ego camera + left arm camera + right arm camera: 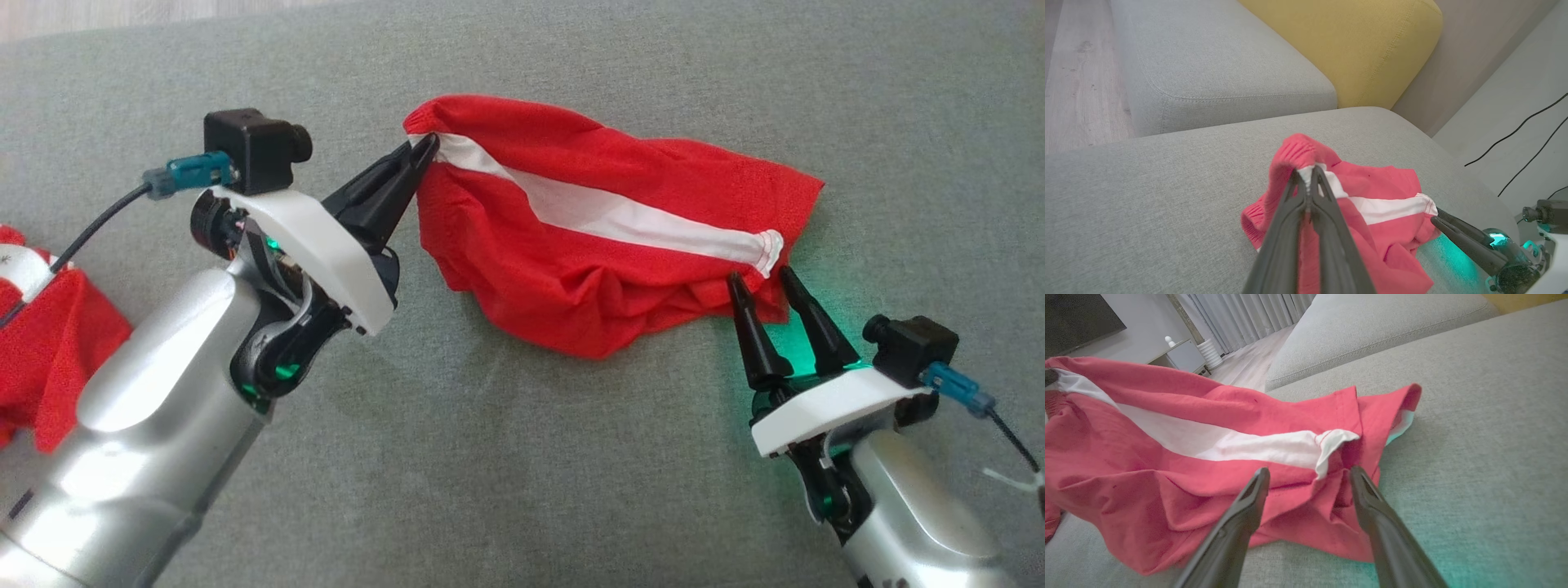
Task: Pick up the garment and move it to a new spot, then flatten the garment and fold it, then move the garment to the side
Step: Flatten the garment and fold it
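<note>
The grey woven sofa cushion (522, 457) carried the crumpled red cloth garment with a white stripe (571, 269) at upper centre of the head view. The left gripper (424, 151), upper left, was pinched tight on the stripe's end, lifting it. The right gripper (761, 276), lower right, stood wide just short of the gathered white hem (766, 243). It probably had to straddle that hem fully and close before both pulled the cloth taut.

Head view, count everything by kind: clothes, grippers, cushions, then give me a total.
Red clothes: 2, the striped garment and a red cloth at the left edge.
Grippers: 2, left gripper and right gripper.
Grey cushion: 1.
Total: 5.
</note>
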Tool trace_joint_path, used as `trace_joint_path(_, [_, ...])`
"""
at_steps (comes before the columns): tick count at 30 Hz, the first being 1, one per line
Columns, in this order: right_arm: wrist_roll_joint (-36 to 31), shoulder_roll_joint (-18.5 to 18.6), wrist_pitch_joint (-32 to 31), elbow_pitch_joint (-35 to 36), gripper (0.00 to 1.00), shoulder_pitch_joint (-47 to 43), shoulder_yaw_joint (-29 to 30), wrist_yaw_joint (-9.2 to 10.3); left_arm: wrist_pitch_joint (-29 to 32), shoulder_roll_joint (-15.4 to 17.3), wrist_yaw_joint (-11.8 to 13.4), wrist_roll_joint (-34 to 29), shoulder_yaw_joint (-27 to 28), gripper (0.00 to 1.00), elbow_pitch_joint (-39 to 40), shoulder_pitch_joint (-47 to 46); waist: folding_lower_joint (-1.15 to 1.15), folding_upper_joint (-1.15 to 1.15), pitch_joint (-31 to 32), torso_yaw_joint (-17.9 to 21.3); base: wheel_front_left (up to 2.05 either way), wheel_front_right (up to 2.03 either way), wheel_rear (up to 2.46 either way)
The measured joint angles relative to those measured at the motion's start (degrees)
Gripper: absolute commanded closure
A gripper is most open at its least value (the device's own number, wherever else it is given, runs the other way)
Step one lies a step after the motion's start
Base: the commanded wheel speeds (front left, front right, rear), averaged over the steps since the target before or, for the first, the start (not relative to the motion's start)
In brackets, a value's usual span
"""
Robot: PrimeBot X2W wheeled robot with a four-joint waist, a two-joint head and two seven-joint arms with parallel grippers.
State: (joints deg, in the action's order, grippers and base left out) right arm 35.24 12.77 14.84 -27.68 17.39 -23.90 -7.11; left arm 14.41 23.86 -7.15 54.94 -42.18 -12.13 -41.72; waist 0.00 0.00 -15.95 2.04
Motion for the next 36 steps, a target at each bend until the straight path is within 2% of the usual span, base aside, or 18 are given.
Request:
trace_joint_path(11, [1.6, -0.1, 0.0, -0.6, 0.0, 2.5, -0.4, 0.0, -1.9, 0.8, 0.0, 1.3, -2.6, 1.0, -0.8, -1.0, 0.0, 0.0, -0.2, -0.5, 0.0, 0.0, 0.0])
trace_joint_path(12, [1.7, -0.1, 0.0, -0.7, 0.18, 2.6, -0.4, 0.0, -1.9, 0.8, 0.0, 1.7, -2.8, 1.0, -0.9, -1.3, 0.0, 0.0, -0.3, -0.5, 0.0, 0.0, 0.0])
trace_joint_path(13, [1.7, -0.1, 0.0, -0.7, 0.51, 2.8, -0.5, 0.0, -2.0, 0.9, 0.0, 1.7, -3.0, 1.0, -1.0, -1.5, 0.0, 0.0, -0.3, -0.6, 0.0, 0.0, 0.0])
trace_joint_path(14, [1.7, -0.1, 0.0, -0.8, 0.73, 3.0, -0.5, 0.0, -2.0, 1.0, 0.0, 1.9, -3.1, 1.0, -1.0, -1.7, 0.0, 0.0, -0.4, -0.7, 0.0, 0.0, 0.0])
trace_joint_path(15, [1.7, -0.1, 0.0, -0.8, 1.0, 3.2, -0.4, 0.0, -2.4, 1.0, 0.0, 2.1, -3.3, 1.0, -1.1, -1.8, 0.0, 0.0, -0.4, -0.8, 0.0, 0.0, 0.0])
trace_joint_path(20, [0.8, 0.7, 0.0, -0.4, 1.0, 3.4, 0.8, 0.0, -4.2, 1.4, 0.0, 2.7, -4.4, 1.0, -2.0, -1.9, 0.0, 0.0, -0.2, -1.0, 0.0, 0.0, 0.0])
trace_joint_path(23, [-2.0, 2.5, -0.1, 2.1, 1.0, 3.9, 2.9, 0.0, -6.0, 1.8, 0.0, 2.8, -4.8, 1.0, -1.9, -2.3, 0.0, 0.0, -0.3, -1.1, 0.0, 0.0, 0.0])
trace_joint_path(26, [-4.1, 4.5, -0.1, 5.7, 1.0, 5.9, 7.4, 0.0, -7.9, 2.6, 0.0, 2.8, -6.2, 1.0, -0.5, -4.0, 0.0, 0.0, -0.7, -1.3, 0.0, 0.0, 0.0])
trace_joint_path(30, [-6.0, 8.5, -0.1, 10.1, 1.0, 11.5, 13.9, 0.0, -10.4, 3.4, 0.0, 3.2, -7.9, 1.0, 1.4, -8.7, 0.0, 0.0, -2.2, -1.4, 0.0, 0.0, 0.0])
trace_joint_path(32, [-7.7, 11.6, -0.1, 10.9, 1.0, 16.1, 15.5, 0.0, -12.2, 3.4, 0.0, 3.2, -8.1, 1.0, 1.3, -12.6, 0.0, 0.0, -3.3, -1.3, 0.0, 0.0, 0.0])
trace_joint_path(33, [-7.7, 11.6, -0.1, 10.9, 1.0, 16.1, 15.5, 0.0, -12.2, 3.4, 0.0, 3.2, -8.1, 1.0, 1.3, -12.6, 0.0, 0.0, -3.3, -1.3, 0.0, 0.0, 0.0])
trace_joint_path(36, [-8.3, 15.1, -0.1, 11.2, 1.0, 24.9, 18.4, 0.0, -16.1, 1.7, -0.4, 2.5, -8.2, 1.0, -0.8, -20.1, 0.01, 0.0, -5.1, -1.2, 0.0, 0.0, 0.0])
